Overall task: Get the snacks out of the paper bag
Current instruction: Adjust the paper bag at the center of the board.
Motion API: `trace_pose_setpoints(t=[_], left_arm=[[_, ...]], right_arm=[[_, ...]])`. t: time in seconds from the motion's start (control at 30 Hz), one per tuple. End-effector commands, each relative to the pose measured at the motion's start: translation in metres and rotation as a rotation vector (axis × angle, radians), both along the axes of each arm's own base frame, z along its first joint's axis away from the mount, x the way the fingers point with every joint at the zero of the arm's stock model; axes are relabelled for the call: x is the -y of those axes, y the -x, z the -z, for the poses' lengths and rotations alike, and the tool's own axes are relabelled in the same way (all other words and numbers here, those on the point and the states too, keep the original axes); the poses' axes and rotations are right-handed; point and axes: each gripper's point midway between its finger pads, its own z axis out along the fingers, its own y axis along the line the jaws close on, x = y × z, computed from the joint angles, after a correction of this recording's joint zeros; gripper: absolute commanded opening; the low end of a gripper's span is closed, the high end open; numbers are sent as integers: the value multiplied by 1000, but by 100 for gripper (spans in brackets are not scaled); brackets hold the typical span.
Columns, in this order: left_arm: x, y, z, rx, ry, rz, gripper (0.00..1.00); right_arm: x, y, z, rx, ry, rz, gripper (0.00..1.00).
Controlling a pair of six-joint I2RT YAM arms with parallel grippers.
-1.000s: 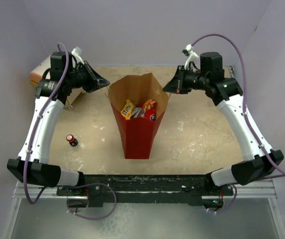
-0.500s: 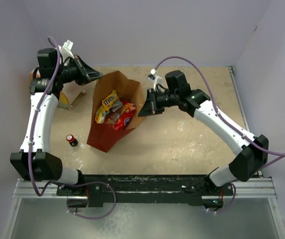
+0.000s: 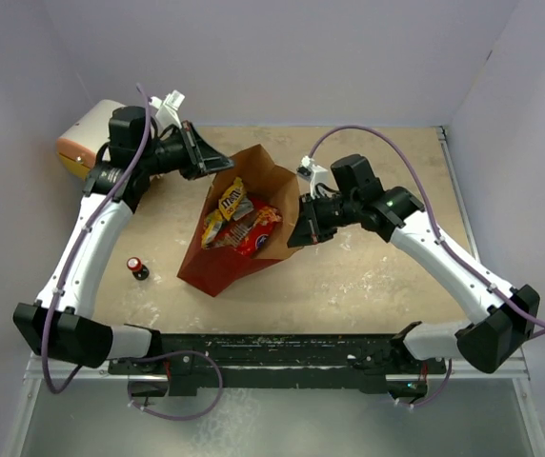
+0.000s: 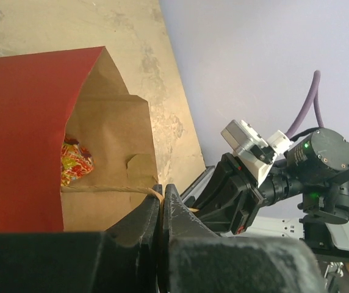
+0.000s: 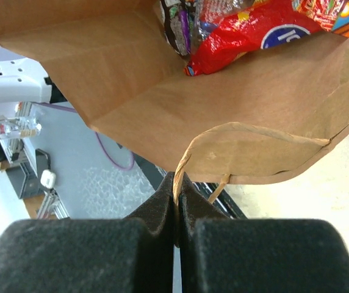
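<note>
Top view, bag: the large paper bag, red outside and brown kraft inside (image 3: 217, 271), lies tipped at mid-frame on the sandy-beige desk (image 3: 377, 276). Its mouth points to the upper right and its bottom to the lower left.
Top view, snacks: the crinkly snacks (image 3: 244, 224), a yellow packet and a red one among them, are bunched inside just below the mouth. None lies on the desk.
Top view, arms: the left fingers (image 3: 208, 160) meet the bag's upper-left rim and the right fingers (image 3: 303, 231) meet its right rim. They are on opposite sides, probably to keep the mouth spread.
Top view, aside: a white drum with an orange-yellow end (image 3: 84, 143) sits in the upper-left corner, apart from the bag.
Left wrist view: the left fingers are pressed together on a thin string handle (image 4: 101, 188), which runs taut across the kraft wall.
Right wrist view: the right fingers pinch the looped second handle (image 5: 254, 129). A red packet (image 5: 248, 30) fills the top of the frame.
Judgement: with both arms holding handles, neither is free to reach in. The tilt suggests the snacks are meant to slide out.
</note>
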Motion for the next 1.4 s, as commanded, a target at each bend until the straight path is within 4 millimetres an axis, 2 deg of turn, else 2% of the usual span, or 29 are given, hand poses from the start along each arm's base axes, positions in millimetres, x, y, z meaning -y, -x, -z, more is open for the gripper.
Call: trace_pose_setpoints(t=[0.0,0.1,0.23,0.37,0.47,0.53,0.6,0.73,0.8,0.87,0.97,1.07,1.2,1.23,1.37], left_arm=[[9,19,-28,115,46,-6,2],[-2,15,-23,86,1,-93,0],[-32,-12,-20,107,-180,-241,0],[-87,-47,-25,107,-284,-380,0],[-134,-61,-29,87,-303,-504,0],[-150,-64,-37,113,-346,-547,0],[-158,-67,-50,151,-369,-564,0],[-157,-76,-76,242,-385,-534,0],[-151,-80,-80,267,-374,-495,0],[-136,-79,-75,288,-332,-409,0],[-105,-61,-64,309,-223,-245,0],[-83,-40,-50,291,-162,-154,0],[-69,-12,-32,229,-130,-106,0],[-67,-4,-30,216,-127,-97,0],[-58,23,-29,196,-93,-68,0]], right_arm=[[8,2,-9,51,37,-37,0],[2,-2,-19,62,9,-41,0],[-21,-15,-40,44,-89,-42,0],[-48,-30,-60,31,-135,-50,0],[-66,-47,-73,53,-172,-13,0],[-79,-55,-76,58,-185,3,0],[-95,-57,-73,41,-183,-12,0],[-121,-51,-70,32,-182,-61,0],[-125,-49,-62,23,-172,-74,0],[-124,-45,-48,6,-147,-82,0],[-110,-37,-21,-7,-76,-93,0],[-90,-21,8,-28,18,-130,1],[-66,2,35,-21,112,-246,9],[-57,10,47,-39,140,-250,10],[-35,30,63,-59,153,-228,12]])
